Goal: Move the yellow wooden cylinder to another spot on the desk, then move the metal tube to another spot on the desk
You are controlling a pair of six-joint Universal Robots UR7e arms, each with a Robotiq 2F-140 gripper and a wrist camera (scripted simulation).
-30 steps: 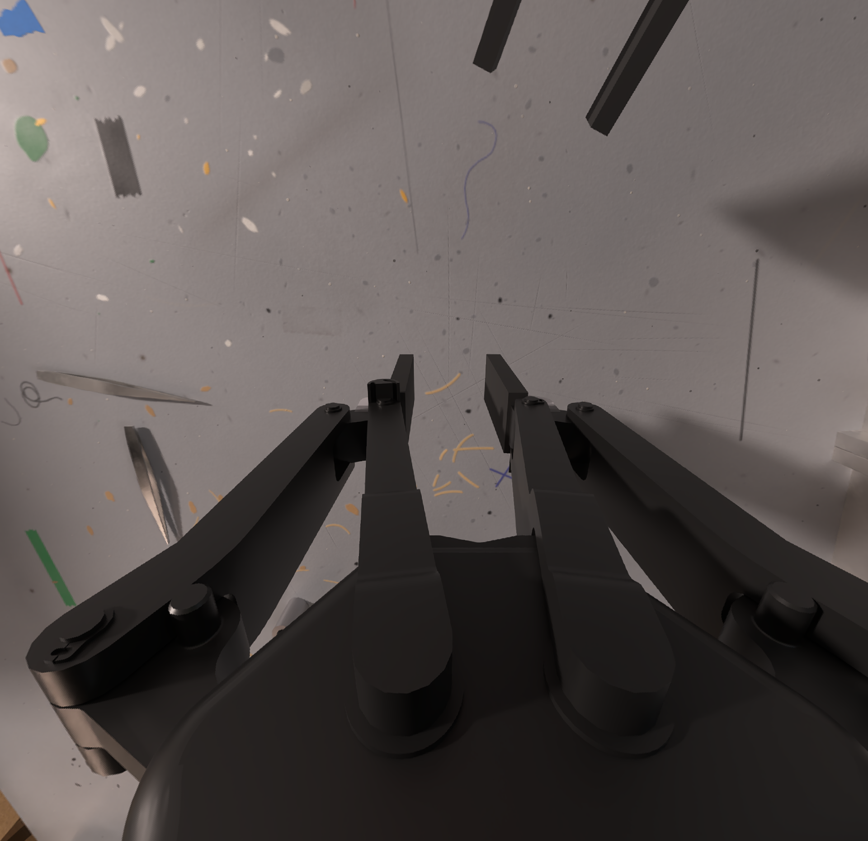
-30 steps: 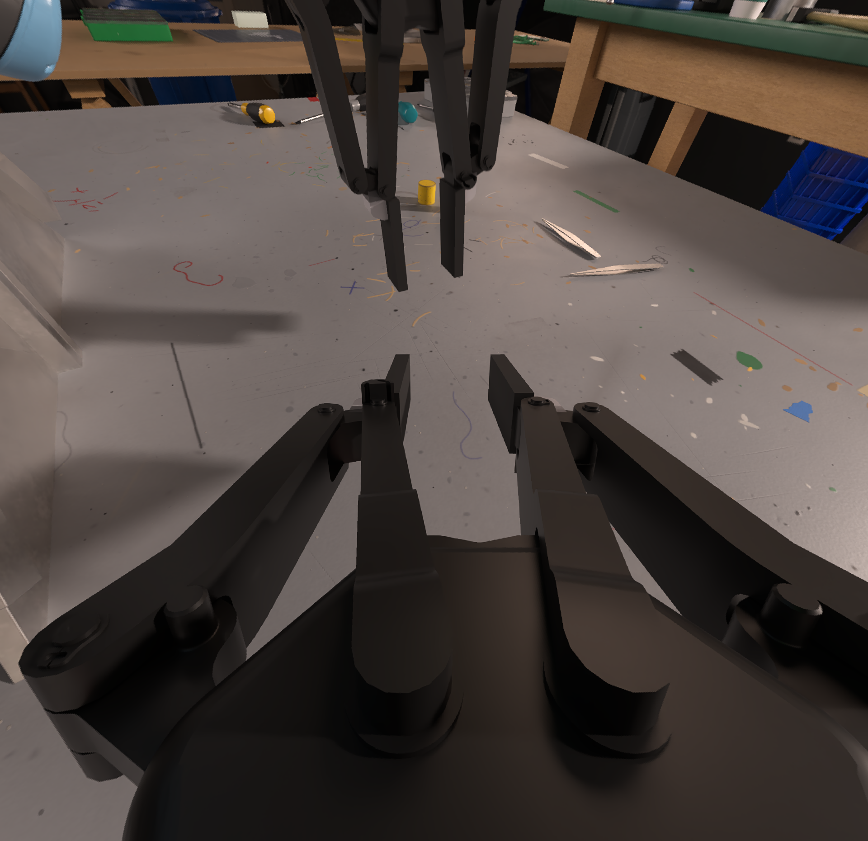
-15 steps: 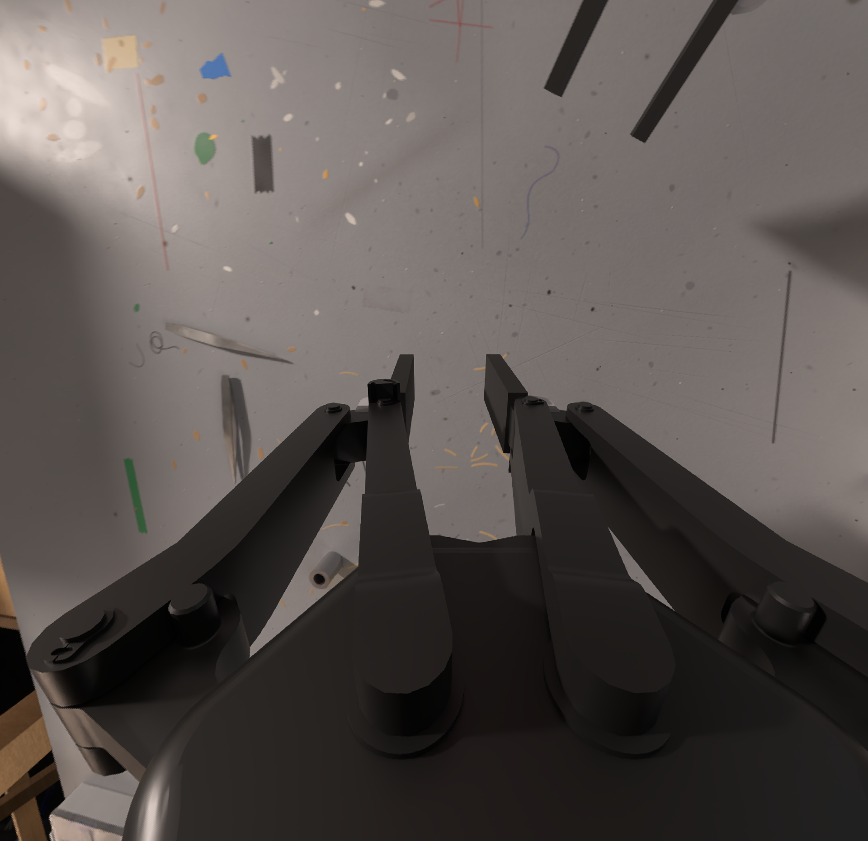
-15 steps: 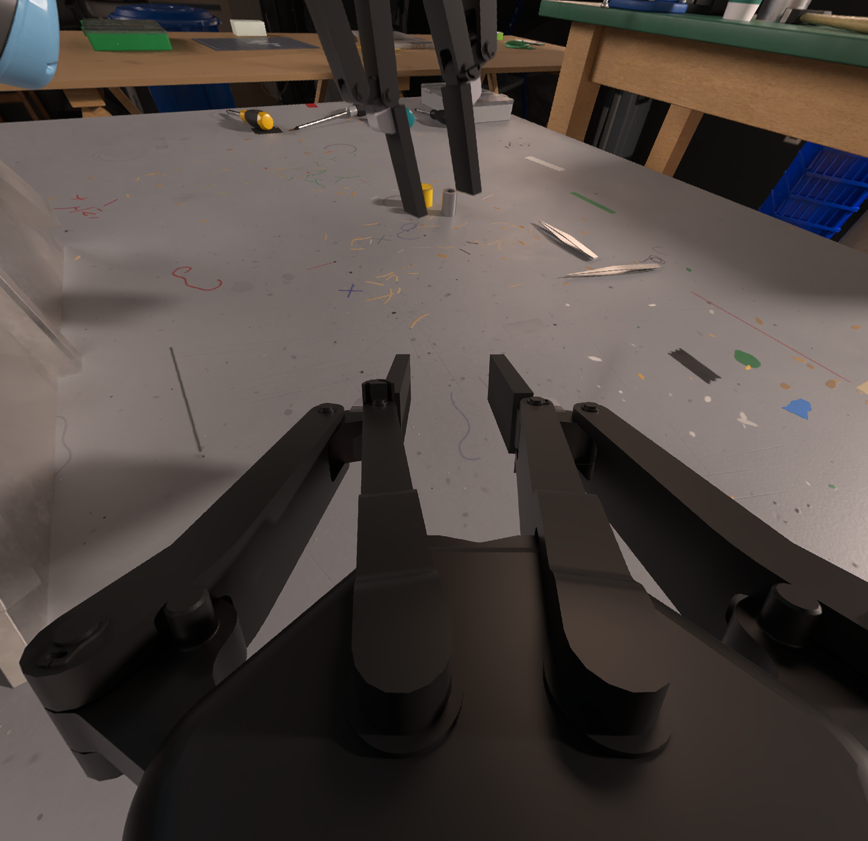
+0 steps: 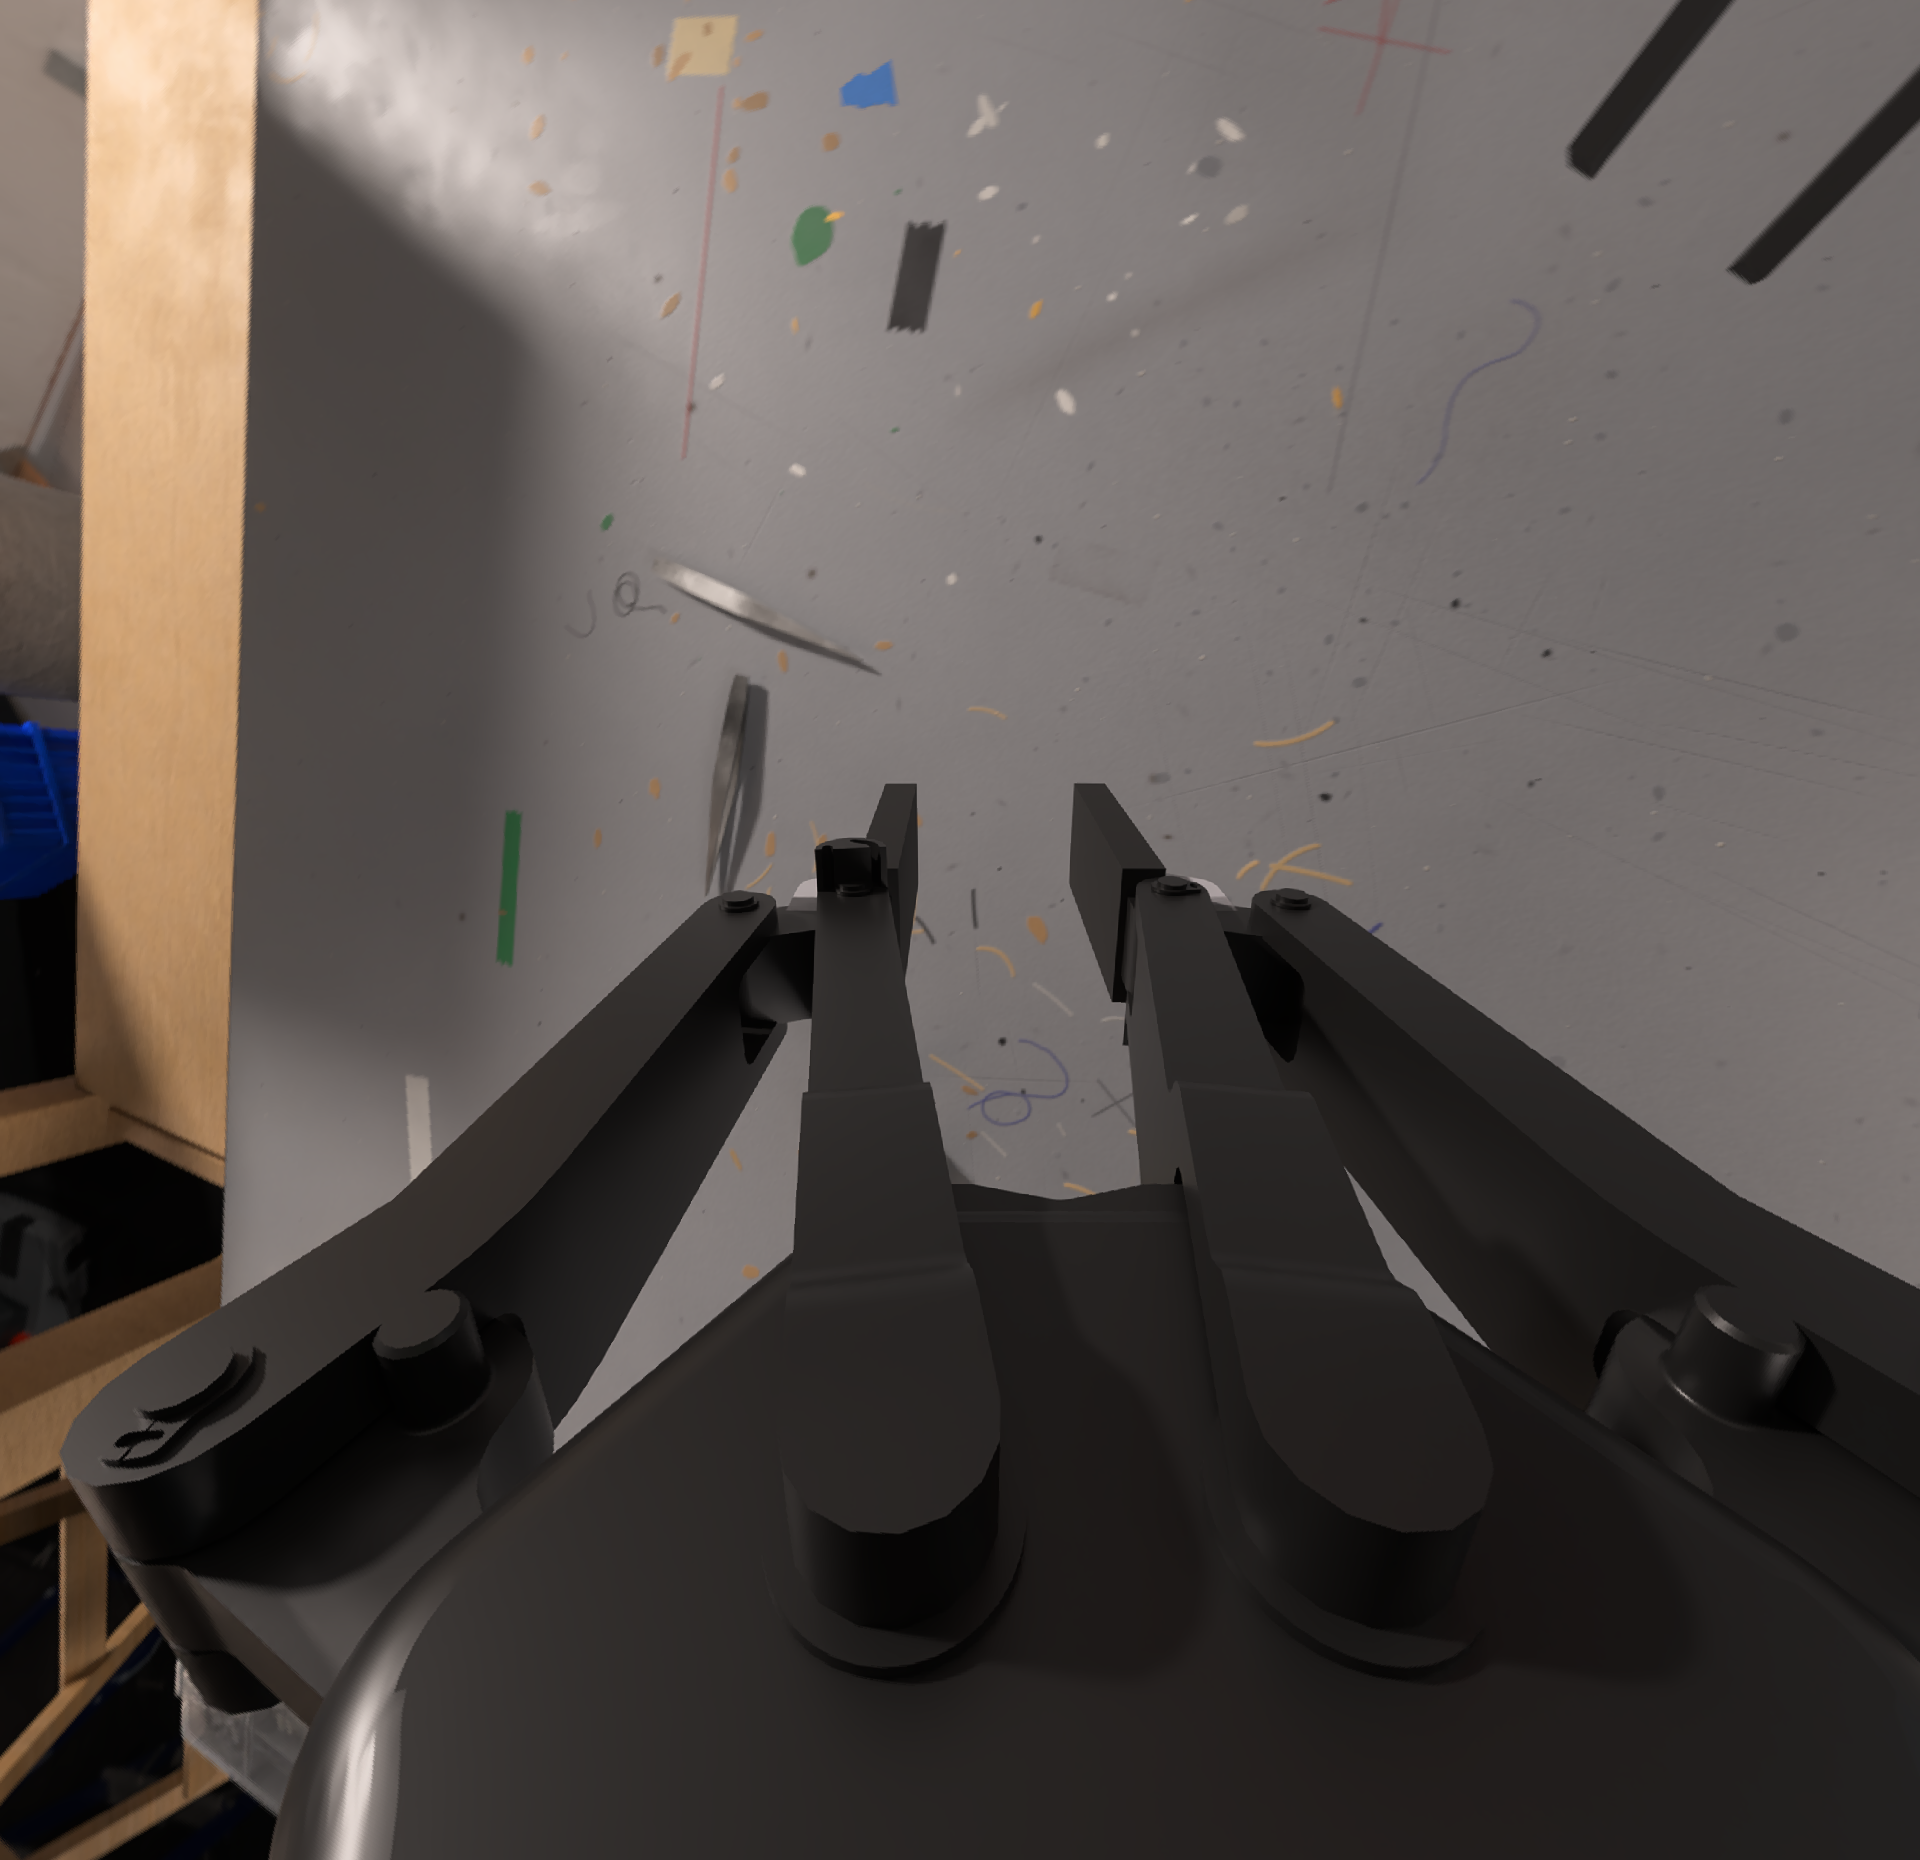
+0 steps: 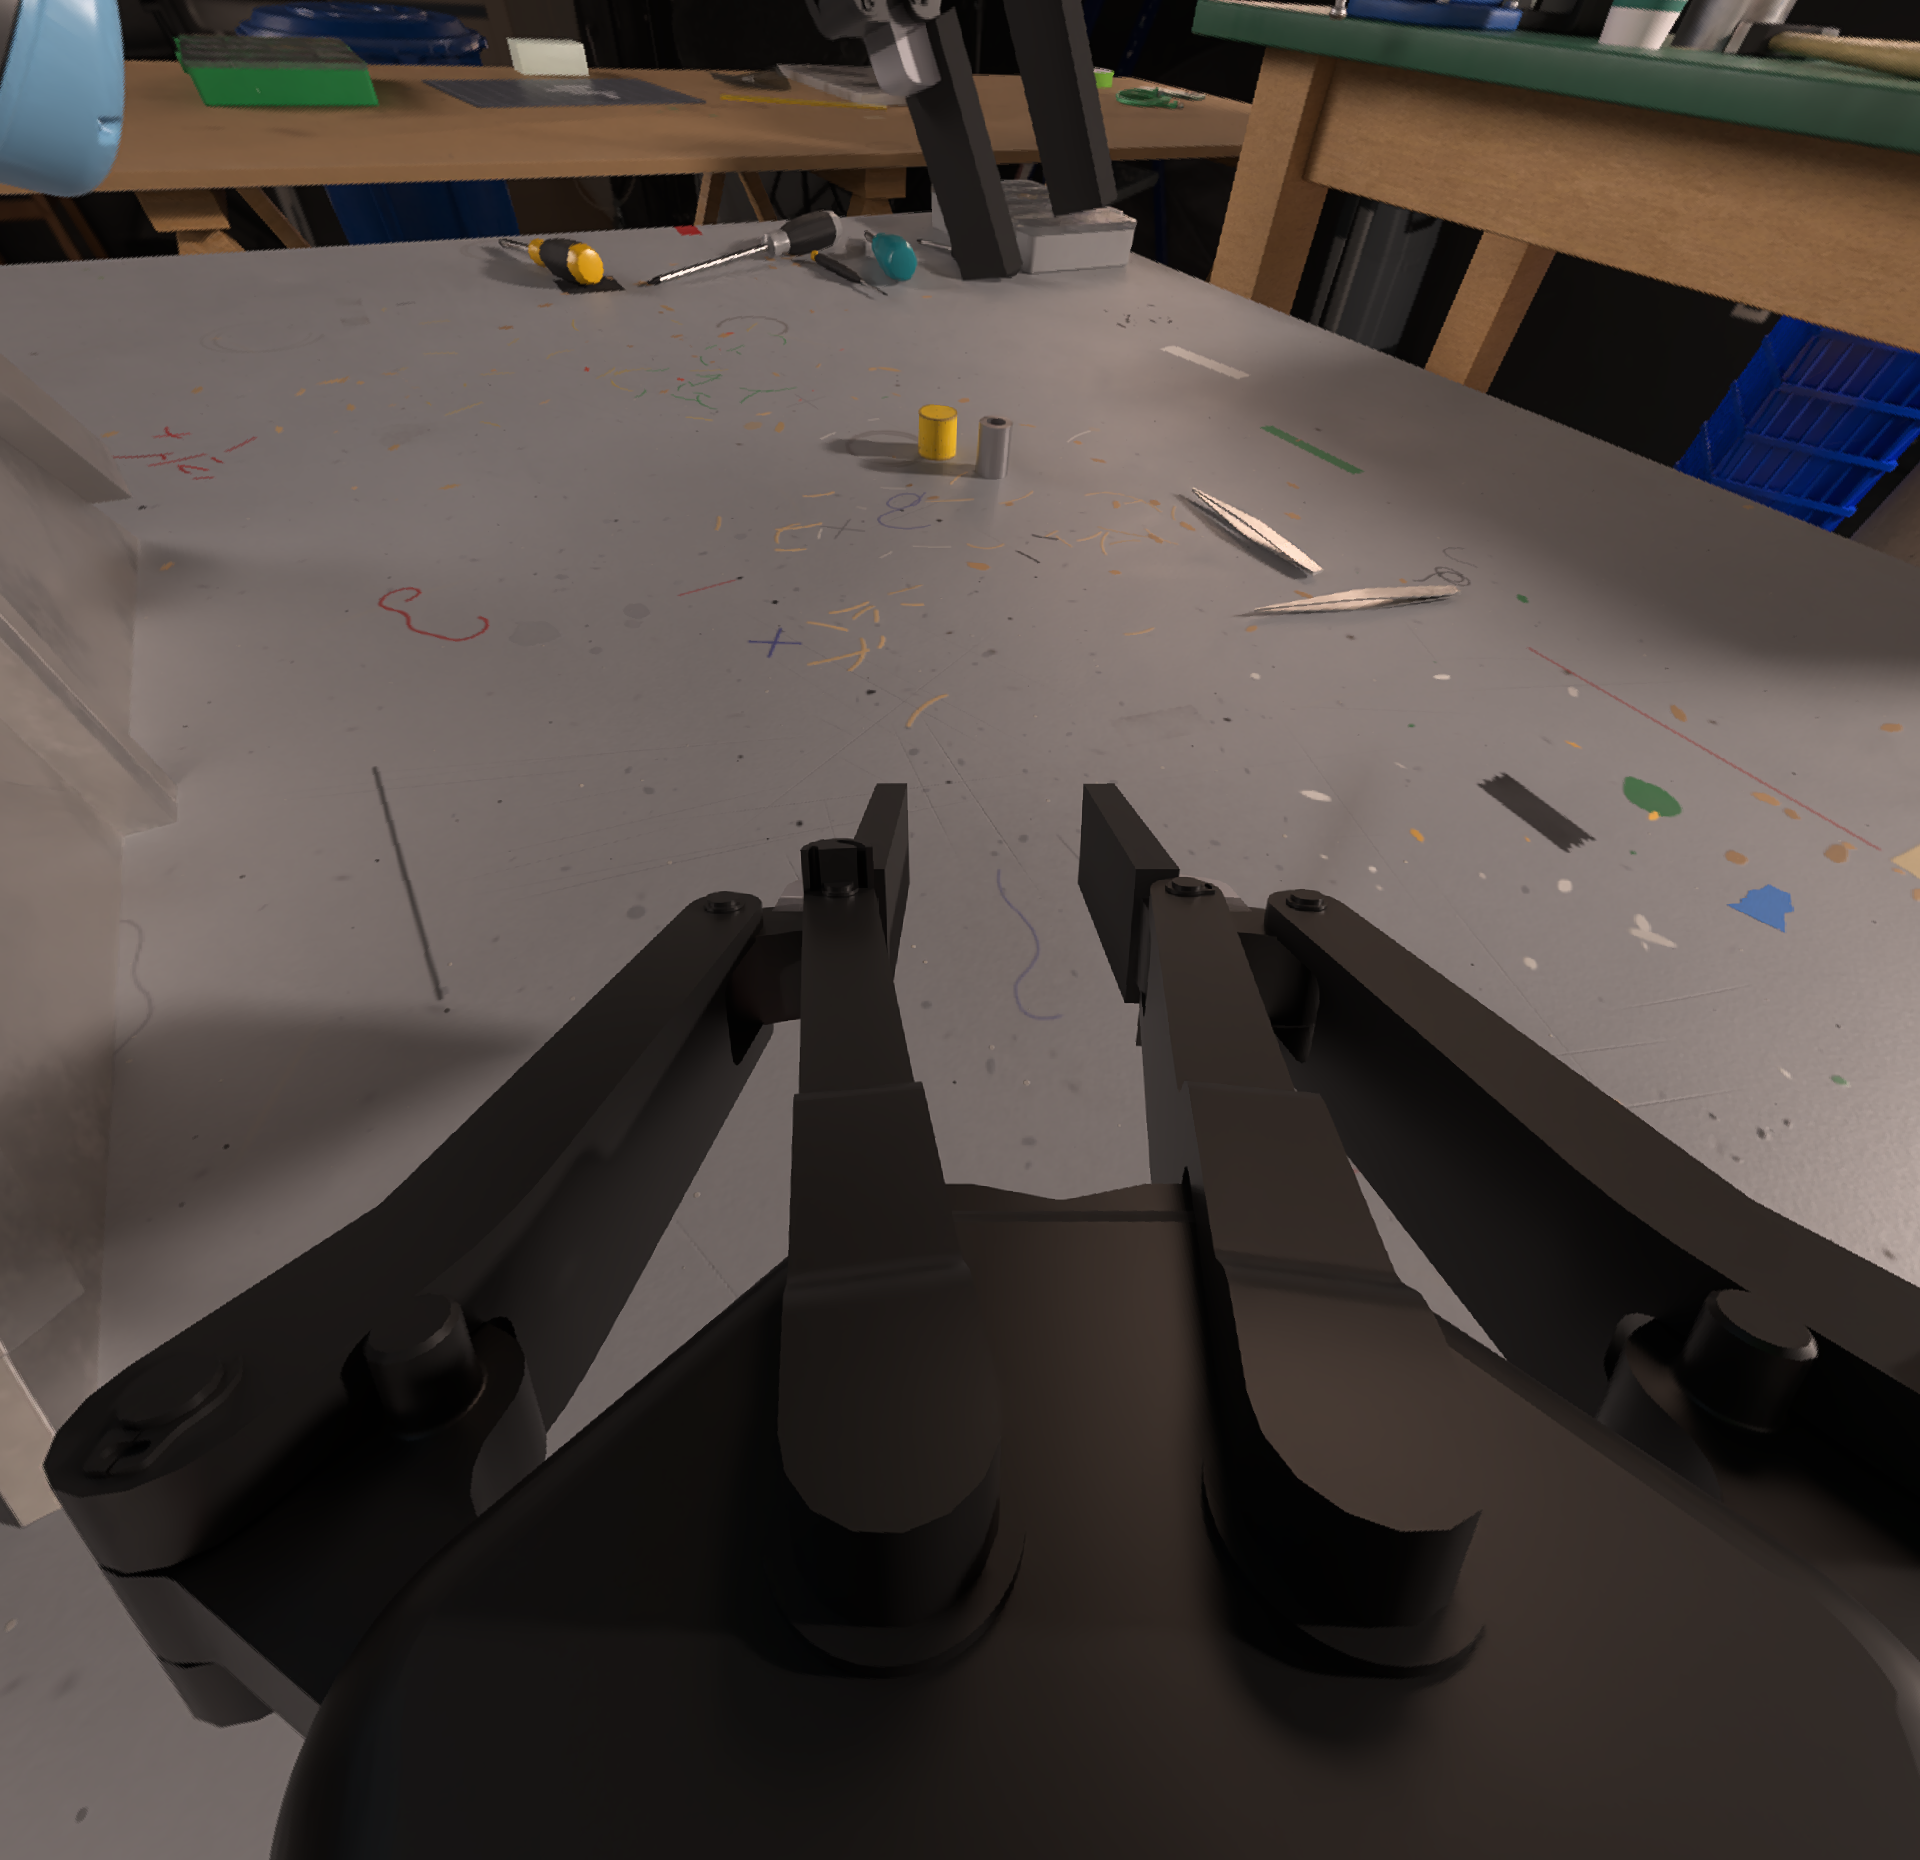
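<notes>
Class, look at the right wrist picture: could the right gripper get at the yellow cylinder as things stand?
Probably yes. The right gripper has its jaws apart and empty, and bare desk lies between it and the yellow cylinder. The metal tube stands close beside it, leaving little room.

Left tool (image 6: pixel 1023 221) cut off above

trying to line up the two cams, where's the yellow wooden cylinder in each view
Left wrist view: not in it.
Right wrist view: yellow wooden cylinder stands upper centre on the desk, just left of the metal tube.
Shared landmark: the black tape strip beside a green blotch.
</notes>
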